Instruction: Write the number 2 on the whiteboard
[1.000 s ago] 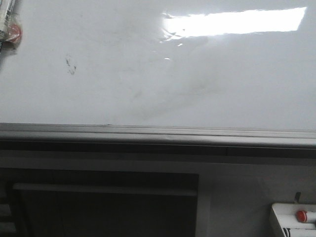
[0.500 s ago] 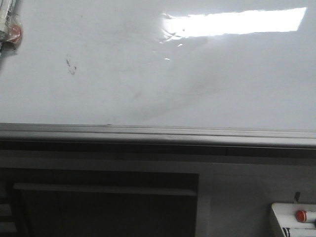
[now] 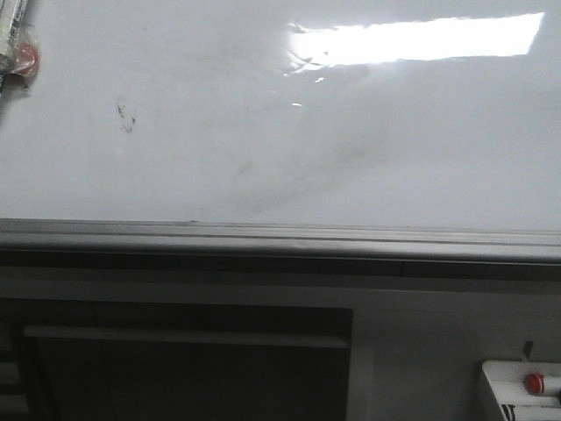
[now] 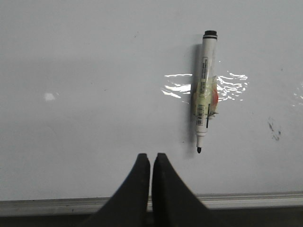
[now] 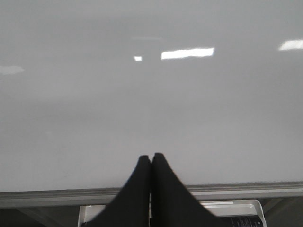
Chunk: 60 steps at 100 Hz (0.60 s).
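In the front view the marker point(image 3: 17, 39) and the white box point(image 3: 521, 395) are cut by edges.

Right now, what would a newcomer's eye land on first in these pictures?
The bright light reflection at the far right of the whiteboard. Next, the uncapped marker with tape around its middle, lying on the board just ahead of the shut left gripper. Faint dark specks mark the board's left side.

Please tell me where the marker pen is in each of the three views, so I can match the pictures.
Front view: the marker pen is at the far upper left corner, cut by the frame edge.
Left wrist view: it lies on the whiteboard, beyond the left gripper, uncapped tip toward the gripper.
Right wrist view: not in it.
Shared landmark: the whiteboard's grey edge rail.
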Tool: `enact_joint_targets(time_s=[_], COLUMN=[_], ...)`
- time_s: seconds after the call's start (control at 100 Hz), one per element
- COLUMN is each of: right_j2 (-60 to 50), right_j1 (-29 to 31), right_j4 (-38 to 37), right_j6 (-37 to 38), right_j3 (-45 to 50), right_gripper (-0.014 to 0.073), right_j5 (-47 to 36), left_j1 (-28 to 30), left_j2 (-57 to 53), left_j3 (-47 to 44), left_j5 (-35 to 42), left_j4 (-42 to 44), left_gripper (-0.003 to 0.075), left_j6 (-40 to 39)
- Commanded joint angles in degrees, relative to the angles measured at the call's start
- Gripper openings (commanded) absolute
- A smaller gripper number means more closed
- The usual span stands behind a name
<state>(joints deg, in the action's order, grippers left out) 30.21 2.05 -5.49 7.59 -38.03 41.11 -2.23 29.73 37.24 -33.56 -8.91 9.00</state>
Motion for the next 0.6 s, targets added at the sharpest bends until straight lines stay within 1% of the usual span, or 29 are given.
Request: enact_joint_targets(time_s=[0.0, 0.04, 0.09, 0.14, 0.18, 0.28, 0.31, 0.35, 0.38, 0.42, 0.48, 0.59], right_j2=[1.65, 1.98, 2.35, 2.83, 2.90, 3.04, 3.04, 3.04, 3.04, 3.04, 3.04, 3.04], right_j1=[-0.05, -0.05, -0.05, -0.05, -0.05, -0.05, -0.05, -0.05, -0.05, -0.05, -0.05, -0.05], right_j4=[-0.96, -0.96, -0.96, -0.96, -0.96, -0.96, -0.96, -0.75, -0.72, -0.63, -0.63, -0.63], right_j6=[-0.60, -0.60, -1.01, -1.00, -1.00, -1.00, -1.00, -1.00, -1.00, -1.00, -1.00, -1.00], right_j3=[-1.94, -1.84, -1.84, -1.84, -1.72, -1.72, -1.72, -1.72, -1.72, -1.72, -1.72, -1.72], right_gripper=[-0.0072, -0.0070, -0.0048, 0.0012, 0.0065, 0.0255, 0.0297, 0.0341, 0.0356, 0.0356, 0.0351, 0.0351], right_j5=[-3.48, -3.48, -3.88, -4.01, -4.43, -4.87, -5.00, -5.29, -5.43, -5.66, -5.86, -5.86], left_j1=[0.03, -0.09, -0.83, -2.01, -3.41, -7.31, -8.32, -9.59, -10.25, -11.02, -11.80, -12.05], left_j2=[1.24, 1.67, 2.33, 3.01, 3.79, 6.35, 7.54, 8.87, 10.39, 12.03, 15.48, 22.37], left_j3=[1.93, 1.93, 1.93, 1.93, 1.93, 1.93, 1.93, 1.93, 1.93, 1.93, 2.30, 4.07], left_j5=[3.26, 3.16, 3.03, 3.27, 3.65, 5.35, 6.40, 7.69, 9.07, 10.47, 12.34, 13.05], left_j4=[-0.51, -0.51, -0.51, -0.51, -0.51, 0.35, 0.78, 1.08, 1.08, 1.08, 1.08, 1.08], left_gripper=[-0.0017, -0.0015, 0.0005, 0.0050, 0.0109, 0.0286, 0.0345, 0.0394, 0.0428, 0.0444, 0.0443, 0.0443], left_j6=[-0.53, -0.53, -0.43, -0.01, 0.66, 1.90, 1.90, 1.90, 1.90, 1.90, 1.90, 1.90])
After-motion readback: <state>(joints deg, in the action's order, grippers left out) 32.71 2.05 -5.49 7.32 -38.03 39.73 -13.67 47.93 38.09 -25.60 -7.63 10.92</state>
